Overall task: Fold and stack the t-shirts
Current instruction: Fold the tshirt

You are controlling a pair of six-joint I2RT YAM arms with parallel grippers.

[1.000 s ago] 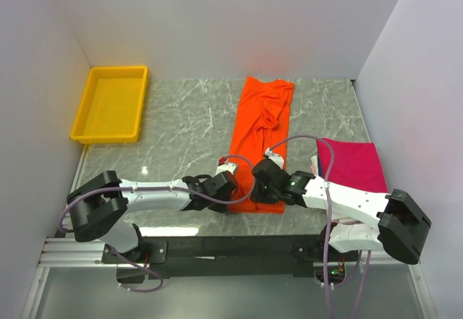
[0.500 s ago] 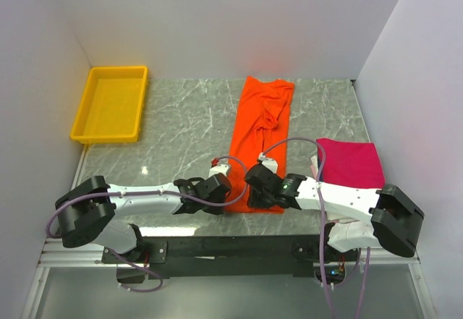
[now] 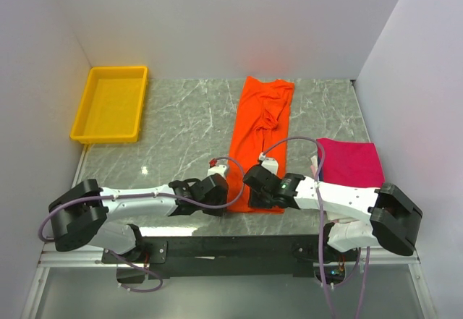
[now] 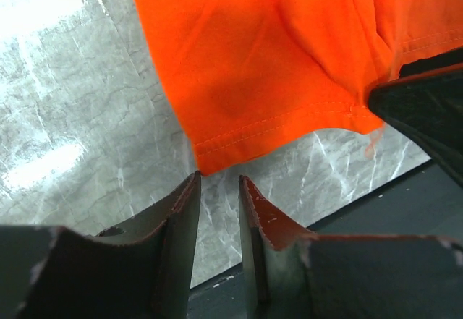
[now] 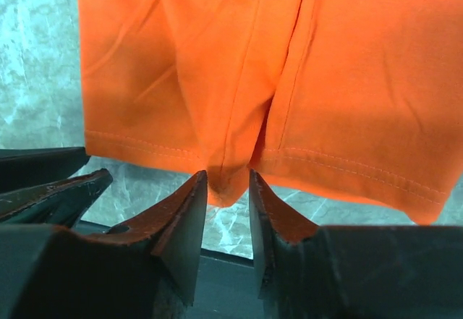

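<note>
Grey marbled table (image 3: 181, 120), enclosed by plain white walls on three sides.

Near edge: both arms reach inward and meet at the near hem of the orange shirt (image 3: 260, 127).

Left gripper (image 3: 220, 194): in its own wrist view, the gripper (image 4: 218, 178) has its jaws slightly apart with nothing between them. The hem corner of the orange shirt (image 4: 275, 58) lies just beyond the tips, resting flat on the table.

Right gripper (image 3: 255, 190): in its own wrist view, the gripper (image 5: 228, 178) has its jaws slightly apart at a small bunched fold of the orange shirt (image 5: 325, 66) at the hem. The cloth puckers into creases above the tips.

Orange shirt: folded lengthwise into a long strip that runs from the near edge toward the far wall, with creased cloth at its far end.

Right side, mid-table: a pink shirt (image 3: 352, 163) lies folded in a flat rectangle, well apart from the orange one.

Far left corner: a yellow tray (image 3: 110, 137) sits against the wall, with nothing seen inside.
</note>
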